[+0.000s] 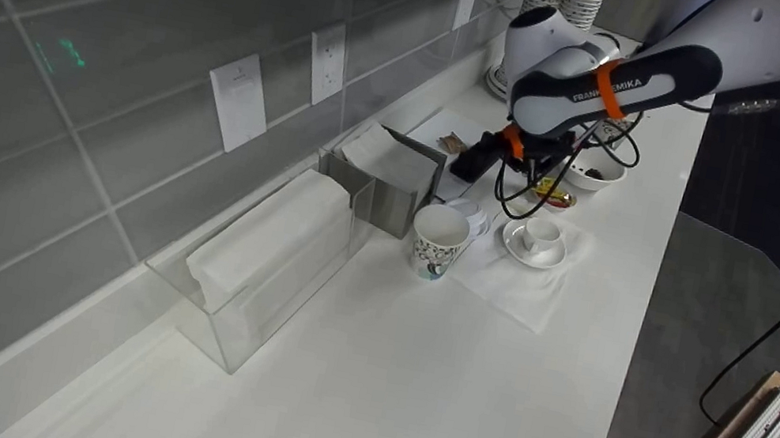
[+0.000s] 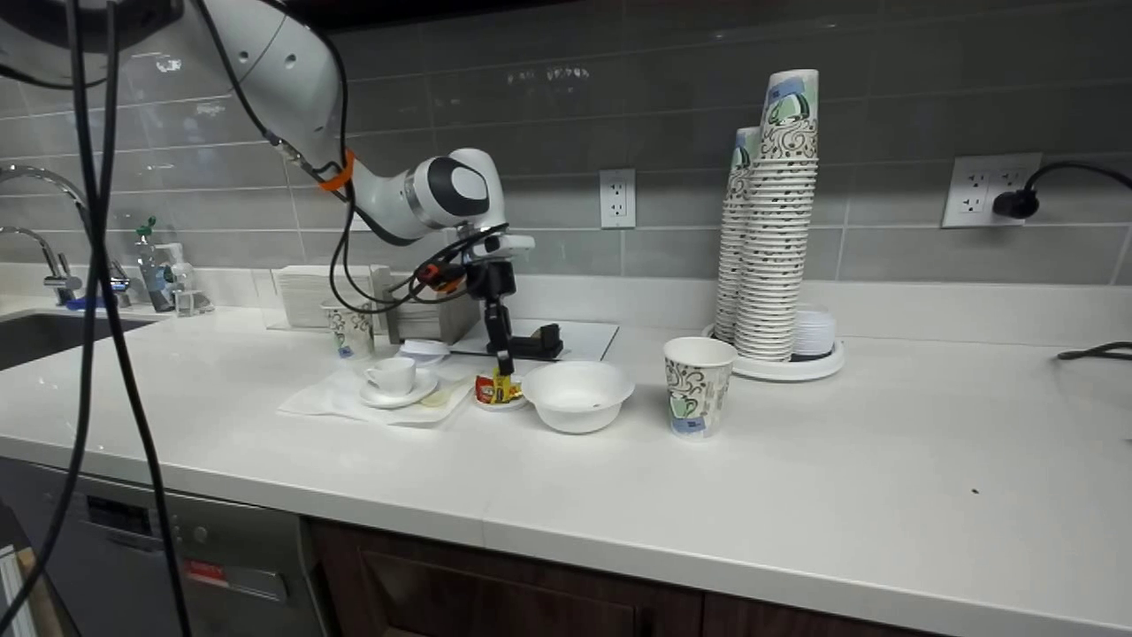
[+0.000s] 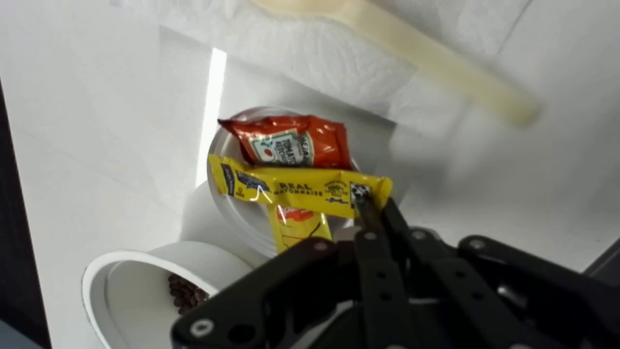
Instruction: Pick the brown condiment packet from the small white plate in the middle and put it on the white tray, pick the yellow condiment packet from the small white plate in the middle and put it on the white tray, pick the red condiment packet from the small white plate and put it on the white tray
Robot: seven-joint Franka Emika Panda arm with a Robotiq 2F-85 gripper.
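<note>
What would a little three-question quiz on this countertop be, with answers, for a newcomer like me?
1. Choose: which packet lies on the white tray? A: red. B: brown. C: yellow.
2. True or false: the white bowl holds dark beans.
3. Fill in the colour: the tool is at one end of the ... mayonnaise packet.

Key: 1. B, the brown packet. 2. True. 3. Yellow.
</note>
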